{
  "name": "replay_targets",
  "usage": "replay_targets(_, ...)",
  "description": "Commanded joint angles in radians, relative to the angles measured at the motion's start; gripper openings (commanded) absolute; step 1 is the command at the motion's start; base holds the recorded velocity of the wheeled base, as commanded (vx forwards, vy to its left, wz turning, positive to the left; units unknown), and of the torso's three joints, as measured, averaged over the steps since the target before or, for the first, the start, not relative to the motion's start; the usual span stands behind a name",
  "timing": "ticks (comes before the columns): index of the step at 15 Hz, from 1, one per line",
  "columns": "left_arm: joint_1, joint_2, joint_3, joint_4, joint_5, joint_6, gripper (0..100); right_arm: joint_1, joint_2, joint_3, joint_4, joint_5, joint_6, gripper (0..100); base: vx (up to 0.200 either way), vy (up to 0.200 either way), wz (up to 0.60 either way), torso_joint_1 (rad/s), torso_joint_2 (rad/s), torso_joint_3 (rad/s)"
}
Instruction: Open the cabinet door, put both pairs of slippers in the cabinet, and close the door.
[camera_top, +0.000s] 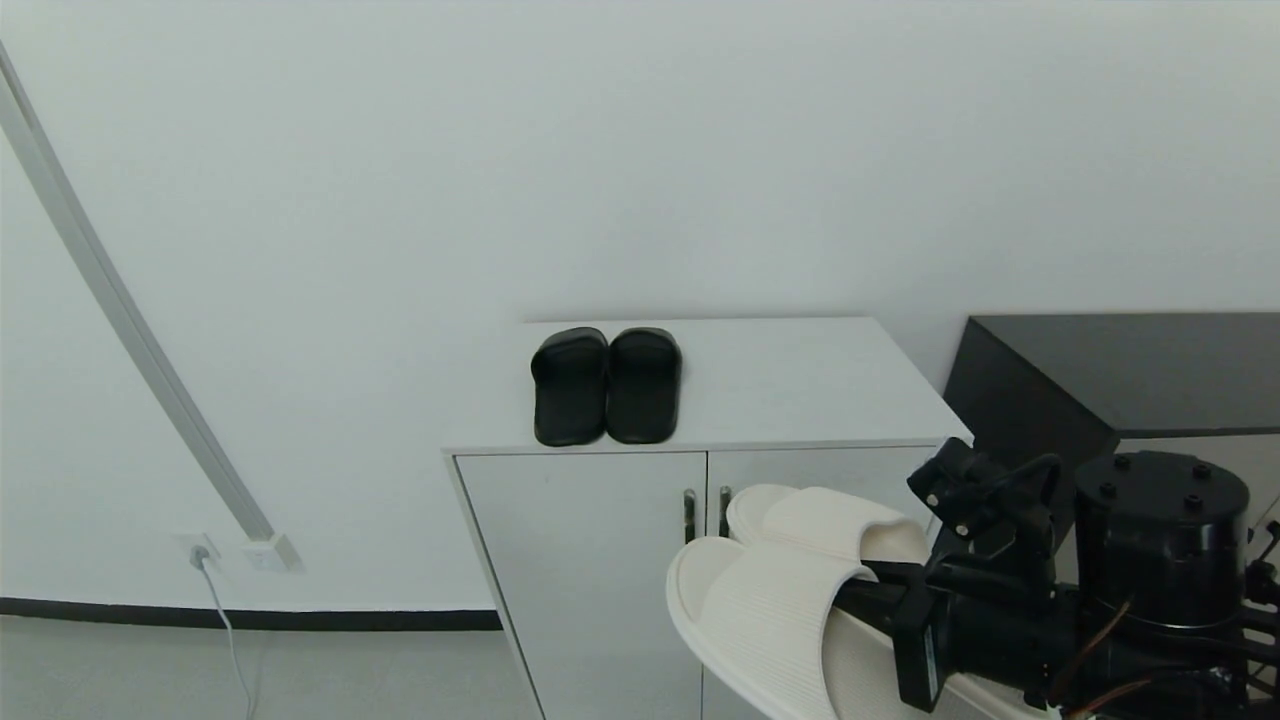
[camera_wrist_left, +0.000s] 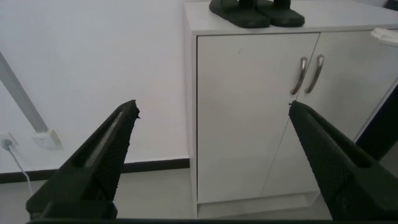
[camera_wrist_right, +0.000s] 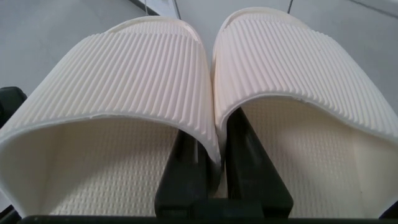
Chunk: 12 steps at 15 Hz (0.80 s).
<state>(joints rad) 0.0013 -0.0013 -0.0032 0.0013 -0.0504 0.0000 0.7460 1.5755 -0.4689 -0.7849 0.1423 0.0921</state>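
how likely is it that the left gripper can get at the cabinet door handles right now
Probably yes. The left gripper is open and empty, facing the shut cabinet doors, with nothing between it and the handles. The white slippers in the right gripper hang close by.

I counted two black slippers (camera_top: 570, 388), two cream slippers (camera_top: 770, 620), one cabinet (camera_top: 800, 380), two cabinet doors (camera_top: 580, 560), two door handles (camera_top: 689, 515), one wall socket (camera_top: 197, 551).

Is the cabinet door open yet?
No, both cabinet doors sit flush and shut, handles side by side, while the right hand holds the white slippers in front.
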Motion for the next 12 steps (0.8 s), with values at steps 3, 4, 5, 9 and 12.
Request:
replay_targets(3, 0.000, 0.001, 0.000, 0.000, 0.000, 0.000, 100, 0.001, 0.003, 0.003, -0.001, 0.000, -0.002, 0, 0.000, 0.000, 0.00, -0.232, 0.54, 0.308)
replay_targets(4, 0.000, 0.001, 0.000, 0.000, 0.000, 0.000, 100, 0.001, 0.003, 0.003, -0.001, 0.000, -0.002, 0, 0.000, 0.000, 0.00, -0.222, 0.54, 0.325)
replay_targets(5, 0.000, 0.001, 0.000, 0.000, 0.000, 0.000, 100, 0.001, 0.003, 0.004, -0.001, 0.000, -0.002, 0, 0.000, 0.000, 0.00, -0.217, 0.54, 0.330)
replay_targets(9, 0.000, 0.001, 0.000, 0.000, 0.000, 0.002, 100, 0.003, 0.004, 0.013, -0.001, 0.000, -0.018, 0, 0.000, 0.000, 0.00, -0.206, 0.52, 0.314)
replay_targets(12, 0.000, 0.001, 0.000, 0.000, 0.000, 0.000, 100, 0.003, 0.014, 0.019, -0.002, 0.005, -0.018, 0, 0.000, 0.000, 0.00, -0.185, 0.51, 0.323)
